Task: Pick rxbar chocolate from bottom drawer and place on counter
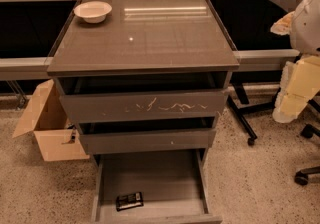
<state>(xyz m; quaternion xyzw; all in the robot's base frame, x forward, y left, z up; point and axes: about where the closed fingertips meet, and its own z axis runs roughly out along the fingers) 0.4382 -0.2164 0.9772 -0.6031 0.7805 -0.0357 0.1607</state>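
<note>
The rxbar chocolate (129, 200) is a small black packet lying flat in the front left part of the bottom drawer (150, 175), which is pulled open. The counter (145, 38) is the glossy grey-brown top of the cabinet. My arm shows as white and pale yellow shapes at the right edge, with the gripper (296, 90) hanging there, well to the right of the cabinet and above the floor. It is far from the packet and holds nothing that I can see.
A white bowl (93, 11) stands on the counter's back left corner. The scratched top drawer front (145, 105) and the middle drawer (147, 140) stand slightly open. A cardboard box (47, 128) sits left of the cabinet. Chair wheels (305, 173) and a black stand leg (242, 120) are on the right.
</note>
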